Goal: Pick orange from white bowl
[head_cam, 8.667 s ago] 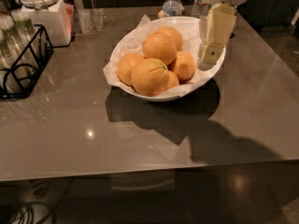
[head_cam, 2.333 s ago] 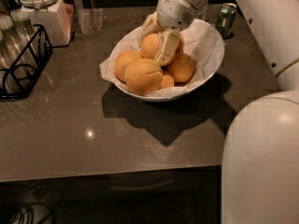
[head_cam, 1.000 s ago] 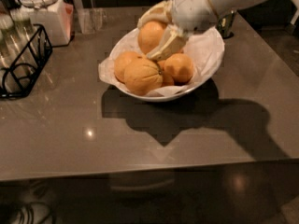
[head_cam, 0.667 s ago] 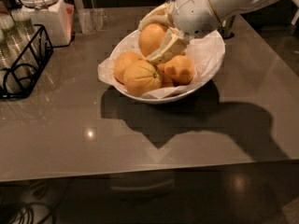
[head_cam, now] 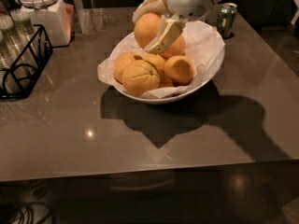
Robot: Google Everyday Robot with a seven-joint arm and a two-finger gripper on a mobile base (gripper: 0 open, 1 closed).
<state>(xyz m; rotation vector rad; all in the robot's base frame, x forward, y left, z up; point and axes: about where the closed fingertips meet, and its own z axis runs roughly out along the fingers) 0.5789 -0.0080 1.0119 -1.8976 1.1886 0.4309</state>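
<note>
The white bowl sits on the table, lined with crinkled white paper, and holds several oranges. My gripper is above the bowl's back left part, shut on a smooth orange that it holds lifted over the other fruit. One cream finger crosses the orange's front, the other wraps over its top. An orange with a dark crease lies at the bowl's front left. Another smooth orange lies at the right.
A green can stands behind the bowl at the right. A black wire rack stands at the left edge. A white lidded jar and a clear glass stand at the back left. The table's front edge runs below.
My gripper reached into the bowl, closed on a smooth orange and has raised it a little above the pile over the last second. The bowl shifted slightly left earlier.
</note>
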